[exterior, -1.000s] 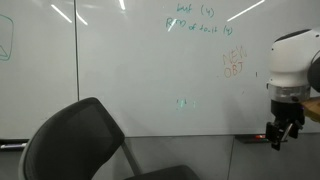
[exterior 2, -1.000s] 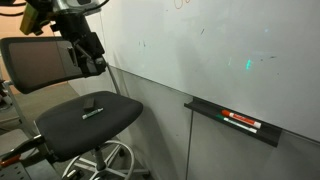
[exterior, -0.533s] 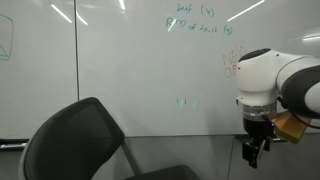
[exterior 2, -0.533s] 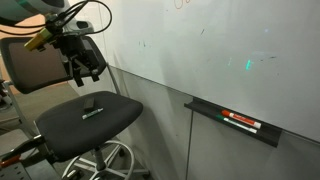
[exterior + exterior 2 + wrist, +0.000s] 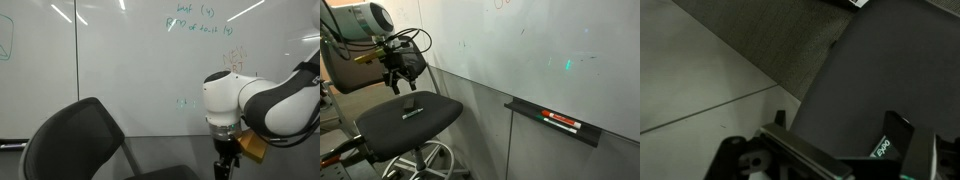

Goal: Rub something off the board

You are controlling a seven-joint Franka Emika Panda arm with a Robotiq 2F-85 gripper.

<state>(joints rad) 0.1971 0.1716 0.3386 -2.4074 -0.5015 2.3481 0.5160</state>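
The board (image 5: 120, 70) filled the wall behind the black chair (image 5: 75, 140). Its two lines of teal handwriting (image 5: 200, 20) sat near the top edge. Both lines seemed to end in a bracketed 4, and the rest was too small to read. The orange scribble (image 5: 236, 58) lay below the writing, its lower part hidden by the white arm (image 5: 245, 105).

The faint teal mark (image 5: 183, 102) sat alone on the bare white surface, lower down and just beside the arm's rounded housing in an exterior view. In the exterior view from along the wall it showed as a small bright fleck (image 5: 569, 65), above a black tray (image 5: 525, 108) that held markers (image 5: 562, 123) (one had a red band, its print illegible).

The pincer (image 5: 397, 82) hung well apart from the mark, pointing down over the chair seat (image 5: 415, 125). A small dark item (image 5: 408, 108) lay on the seat, its pale label unreadable in the exterior view. The jaws stood fully open, and nothing showed between them. In the wrist view a strip of green lettering (image 5: 880, 150) on the dark item read EXPO.
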